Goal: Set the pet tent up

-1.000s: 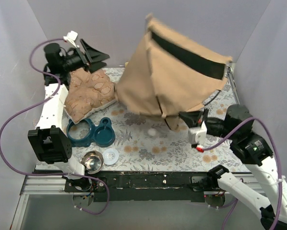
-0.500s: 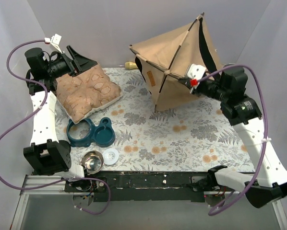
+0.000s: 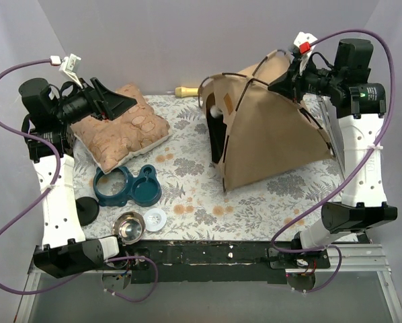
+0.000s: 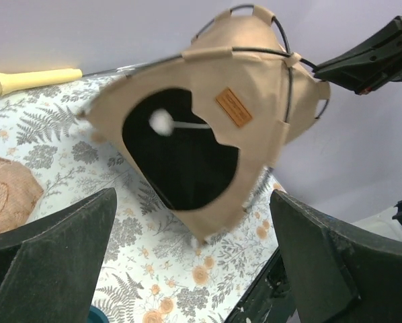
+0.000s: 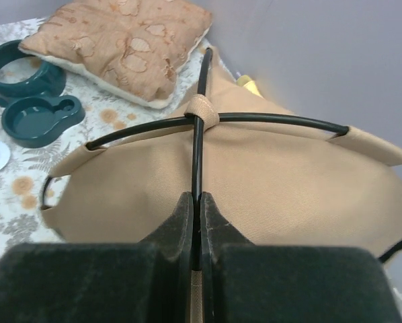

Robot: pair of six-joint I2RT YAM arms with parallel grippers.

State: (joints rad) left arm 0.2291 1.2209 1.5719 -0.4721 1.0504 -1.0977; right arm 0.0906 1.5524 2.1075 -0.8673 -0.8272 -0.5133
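Tan pet tent (image 3: 275, 141) now held tilted in the air (right fingers (image 5: 176, 225) still pinching pole (image 5: 197, 158)).

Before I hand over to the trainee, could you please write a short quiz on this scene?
1. True or false: the right fingers are shut on a black pole of the tent.
2. The tent's doorway faces: A) toward the cushion; B) away from it; C) straight up.
3. Fill in: the left fingers stand ___, holding nothing.
Key: 1 true; 2 A; 3 open.
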